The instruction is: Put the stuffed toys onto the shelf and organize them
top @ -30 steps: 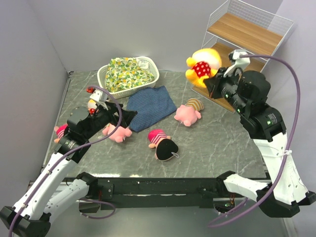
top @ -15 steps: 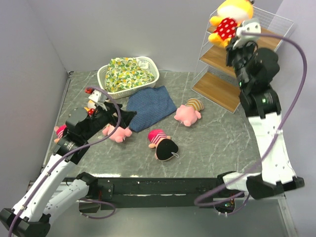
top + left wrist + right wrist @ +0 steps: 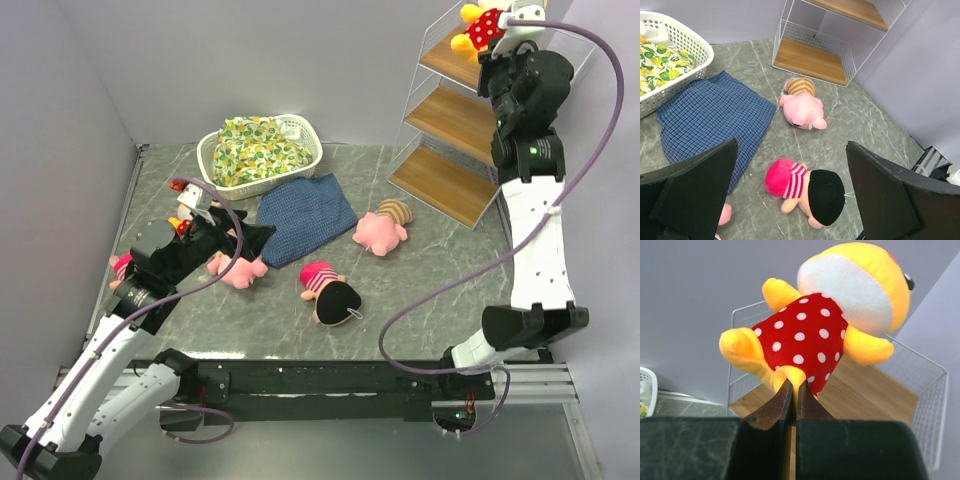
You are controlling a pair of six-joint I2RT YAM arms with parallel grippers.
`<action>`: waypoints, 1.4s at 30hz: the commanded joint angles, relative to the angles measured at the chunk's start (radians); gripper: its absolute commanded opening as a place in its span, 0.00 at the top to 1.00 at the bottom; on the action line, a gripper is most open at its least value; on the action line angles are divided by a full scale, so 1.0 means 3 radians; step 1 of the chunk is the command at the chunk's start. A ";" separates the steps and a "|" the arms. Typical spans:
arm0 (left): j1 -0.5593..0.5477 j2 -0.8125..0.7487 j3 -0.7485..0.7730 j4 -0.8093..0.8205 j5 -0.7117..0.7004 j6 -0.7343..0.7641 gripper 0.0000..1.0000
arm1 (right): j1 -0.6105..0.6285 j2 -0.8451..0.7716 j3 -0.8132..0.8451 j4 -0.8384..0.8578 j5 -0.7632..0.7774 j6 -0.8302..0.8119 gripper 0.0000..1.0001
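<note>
Entry: toy sorting, early stage. Shelf: white wire frame, three wooden boards, at the far right of the surface; the lower and middle boards are bare. Yellow bear in a red dotted top: held at top-board level over the shelf, and the pictures do not settle whether it touches the wood. Right end effector: raised high, fingers pressed together on the bear's leg. Left end effector: well above the surface, fingers spread wide, holding nothing. Toys not yet shelved, as counted: one piglet in striped clothes, nearest the shelf; one doll with black hair, mid-surface; a second piglet just under the left arm; a second doll at the left edge. Judgement: one toy is about to be placed, none confirmed set down, most of the job left. Other items: white basket holding a floral cloth; blue cloth lying flat just beside it. Surface: grey marbled. Walls: plain pale grey.
</note>
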 commanded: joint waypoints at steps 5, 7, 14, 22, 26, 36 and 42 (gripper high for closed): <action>0.0013 -0.0006 0.0023 0.0106 0.0022 0.0062 0.04 | -0.0071 0.0432 0.0427 0.0298 0.0071 0.0296 0.92; 0.0013 0.0000 0.0018 0.0106 0.0012 0.0062 0.04 | -0.0082 0.0540 0.0463 0.0298 0.0107 0.0353 0.92; 0.0013 0.0035 0.0023 0.0091 0.0001 0.0072 0.04 | -0.0112 0.0760 0.0489 0.0369 0.0179 0.0486 0.85; 0.0013 0.0076 0.0023 0.0086 -0.0019 0.0082 0.04 | -0.0123 0.0918 0.0494 0.0482 0.0194 0.0547 0.72; 0.0013 0.0097 0.0033 0.0070 -0.0034 0.0087 0.04 | -0.0123 0.0954 0.0504 0.0503 0.0179 0.0578 0.59; 0.0018 0.0092 0.0028 0.0050 -0.0091 0.0097 0.04 | -0.0123 0.0873 0.0627 0.0503 0.0245 0.0608 0.35; 0.0013 0.0102 0.0028 0.0050 -0.0152 0.0087 0.04 | -0.0123 0.0648 0.0535 0.0421 0.0398 0.0614 0.16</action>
